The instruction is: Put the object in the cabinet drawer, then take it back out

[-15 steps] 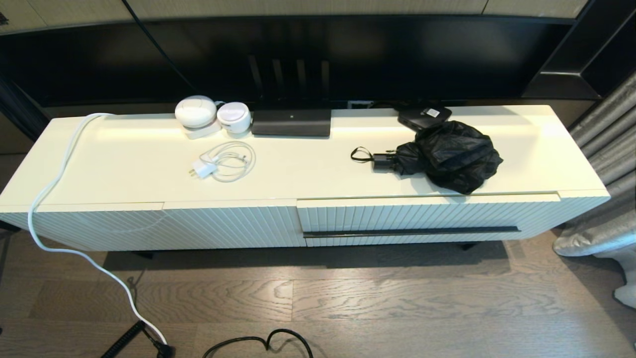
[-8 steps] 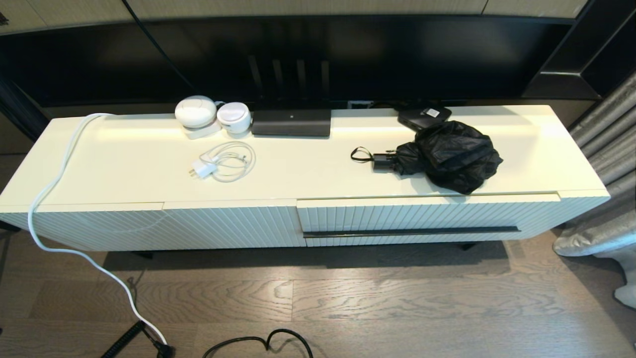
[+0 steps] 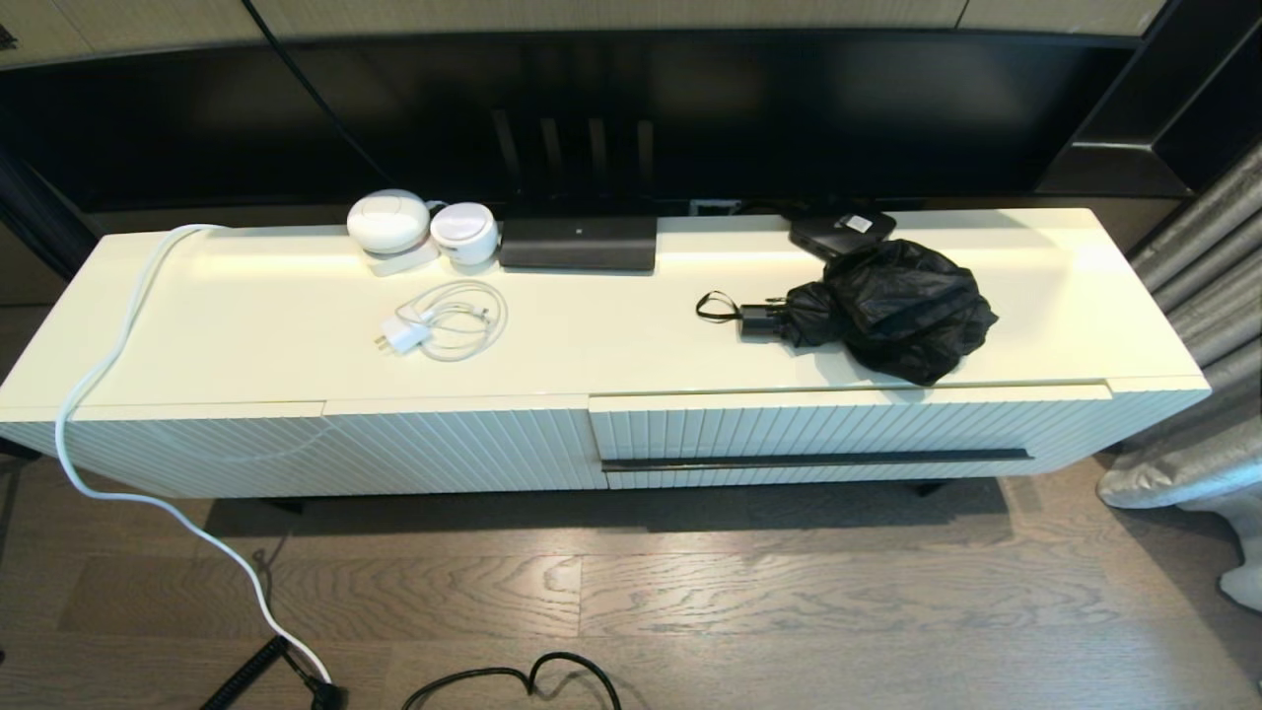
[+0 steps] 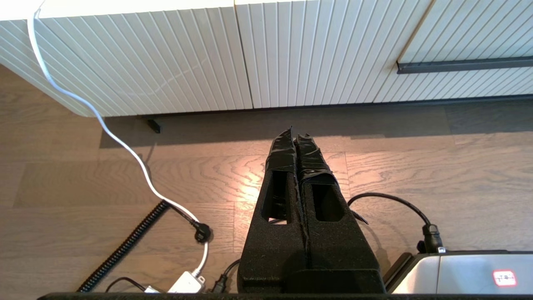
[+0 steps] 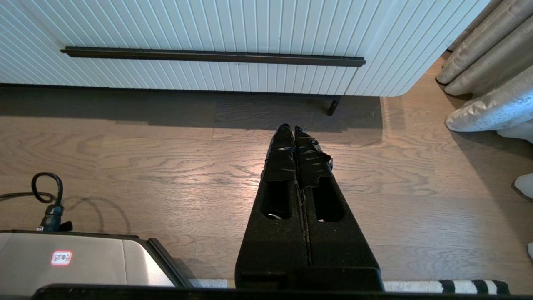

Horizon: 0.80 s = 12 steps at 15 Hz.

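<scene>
Your umbrella (image 3: 892,308) lies on the cabinet's tabletop (image 3: 611,345) at about 3 o'clock from its centre, close to the front edge. Its bunched glossy fabric sits to the right, and the short handle and thin wrist loop point toward 9 o'clock. Right behind it, at 12 o'clock and touching or nearly touching the fabric, you have the flat black box with a white sticker (image 3: 841,230).

The drawer (image 3: 848,439) is directly below the umbrella, pushed in flush with the cabinet front, its long dark bar handle (image 3: 816,460) running level across the ribs. At 9 o'clock of the drawer is the plain ribbed panel (image 3: 325,449).

Over on the left half of the tabletop you will see the white charger with coiled cable (image 3: 439,320), well apart from the umbrella.

Your left tool (image 4: 295,135) hangs low over the wooden floor (image 4: 416,166), in front of the ribbed panel, fingers pressed together on nothing. Your right tool (image 5: 290,130) hangs the same way below the bar handle, fingers together and empty.
</scene>
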Motion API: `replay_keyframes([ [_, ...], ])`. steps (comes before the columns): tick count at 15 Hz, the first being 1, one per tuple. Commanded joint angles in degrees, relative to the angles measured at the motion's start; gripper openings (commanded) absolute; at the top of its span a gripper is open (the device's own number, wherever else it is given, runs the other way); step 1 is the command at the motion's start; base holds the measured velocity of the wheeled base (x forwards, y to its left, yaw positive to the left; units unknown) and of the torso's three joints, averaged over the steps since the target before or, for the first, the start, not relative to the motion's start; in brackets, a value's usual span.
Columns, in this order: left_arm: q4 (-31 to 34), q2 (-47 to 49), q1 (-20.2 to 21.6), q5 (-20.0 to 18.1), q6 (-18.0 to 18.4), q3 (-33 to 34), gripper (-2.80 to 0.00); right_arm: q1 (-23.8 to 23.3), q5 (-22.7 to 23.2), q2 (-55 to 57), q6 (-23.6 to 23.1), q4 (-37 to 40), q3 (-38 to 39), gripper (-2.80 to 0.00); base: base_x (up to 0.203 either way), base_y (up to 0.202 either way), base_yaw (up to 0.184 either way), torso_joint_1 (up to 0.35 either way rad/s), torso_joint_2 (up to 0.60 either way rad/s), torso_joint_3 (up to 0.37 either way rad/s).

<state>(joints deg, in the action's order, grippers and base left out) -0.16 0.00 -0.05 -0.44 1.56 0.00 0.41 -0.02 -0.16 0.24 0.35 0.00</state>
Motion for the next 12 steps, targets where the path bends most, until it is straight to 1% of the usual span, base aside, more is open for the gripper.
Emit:
replay_keyframes([
  [1,-0.02,0.09,-0.01,0.0,0.02,0.09,-2.8,0.02,0.02,-0.11,0.02,-0.08,0.0,-2.8,0.0,0.0,0.0,0.0,0.0,0.0],
  [8,-0.02,0.09,-0.03,0.0,0.02,0.09,-2.8,0.02,0.11,-0.02,0.11,-0.08,0.0,-2.8,0.0,0.0,0.0,0.0,0.0,0.0],
  [12,-0.02,0.09,-0.02,0.0,0.02,0.09,-2.8,0.02,0.02,-0.07,0.99,-0.08,0.0,-2.8,0.0,0.0,0.0,0.0,0.0,0.0],
])
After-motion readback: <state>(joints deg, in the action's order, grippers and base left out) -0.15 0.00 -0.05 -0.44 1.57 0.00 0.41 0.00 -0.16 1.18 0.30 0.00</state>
